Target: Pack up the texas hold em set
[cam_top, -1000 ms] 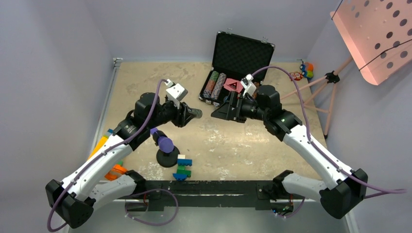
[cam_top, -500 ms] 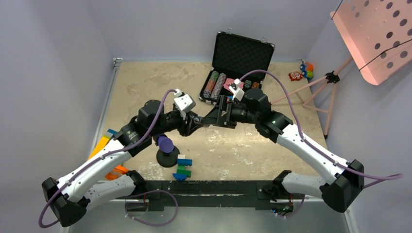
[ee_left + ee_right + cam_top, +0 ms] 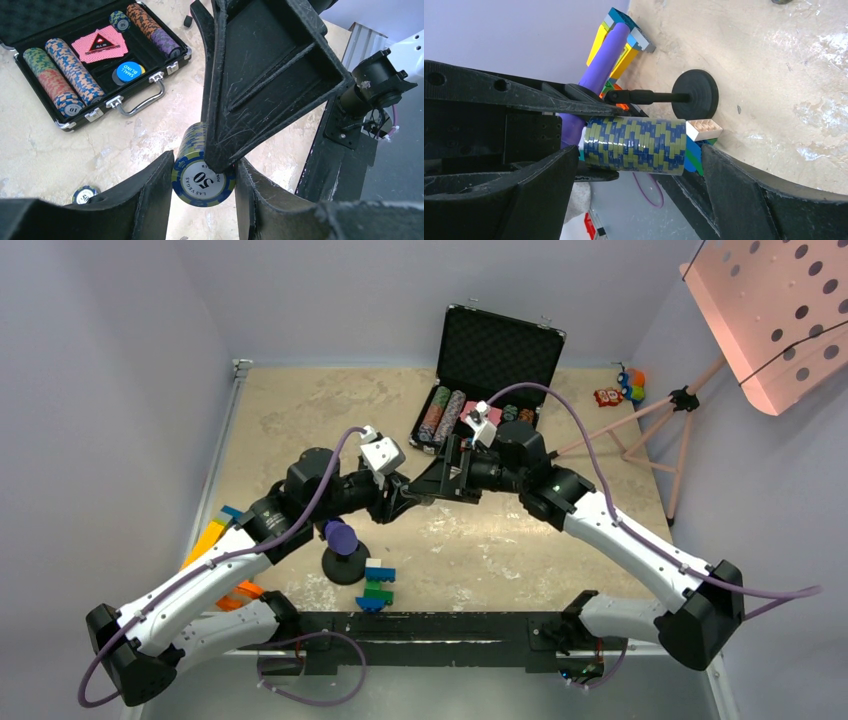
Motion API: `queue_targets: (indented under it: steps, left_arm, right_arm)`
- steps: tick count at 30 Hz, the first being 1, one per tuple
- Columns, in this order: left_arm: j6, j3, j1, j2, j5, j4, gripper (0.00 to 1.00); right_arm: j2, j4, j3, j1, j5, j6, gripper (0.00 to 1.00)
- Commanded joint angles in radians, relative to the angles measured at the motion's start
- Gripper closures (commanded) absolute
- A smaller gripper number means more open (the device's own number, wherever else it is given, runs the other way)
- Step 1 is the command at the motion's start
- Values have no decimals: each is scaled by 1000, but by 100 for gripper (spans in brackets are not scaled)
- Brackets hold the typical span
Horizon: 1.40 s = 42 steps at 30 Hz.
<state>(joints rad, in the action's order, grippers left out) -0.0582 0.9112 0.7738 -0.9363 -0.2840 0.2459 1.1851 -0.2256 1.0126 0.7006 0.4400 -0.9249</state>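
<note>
Yellow-blue chips [image 3: 634, 145] are squeezed in the left hand [image 3: 202, 167]; the right hand [image 3: 639, 152] is wide around them, maybe to take them.

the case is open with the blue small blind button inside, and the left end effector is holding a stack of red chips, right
Not quite. The chip stack held in the left end effector is blue and yellow with a 50 on its face, not red; the left wrist view shows this. The rest holds: the case is open with the blue small blind button inside.
</note>
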Motion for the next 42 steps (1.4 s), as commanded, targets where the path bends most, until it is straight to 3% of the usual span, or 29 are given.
queue_targets:
  steps: [1,18,27,28,29,31,32,34,35,42]
  left_arm:
    - [20,15,4,23,-12,-136,100]
    - [37,14,4,34,43,-124,100]
    - [25,17,4,43,69,-115,100]
    - [22,24,4,43,67,-104,97]
    - [21,35,3,45,68,-88,88]
    - [25,52,2,48,67,-61,55]
    - [26,61,2,51,66,-49,31]
    - [22,77,2,58,63,-24,11]
    - [21,90,2,59,54,2,8]
    - [-42,233,-65,77,-129,182,3]
  right_arm:
    - [12,3,63,20,-15,15,4]
    - [80,-135,130,85,-82,91,19]
    - [74,-127,101,85,-109,90,53]
    - [70,-132,102,85,-119,95,59]
    - [62,-135,102,86,-128,98,66]
    - [39,-140,102,85,-178,95,81]
    - [26,-147,105,85,-214,97,89]
    - [1,-182,131,83,-291,128,96]
    - [-6,-208,152,81,-335,154,100]
    - [-11,-287,253,-38,-494,435,100]
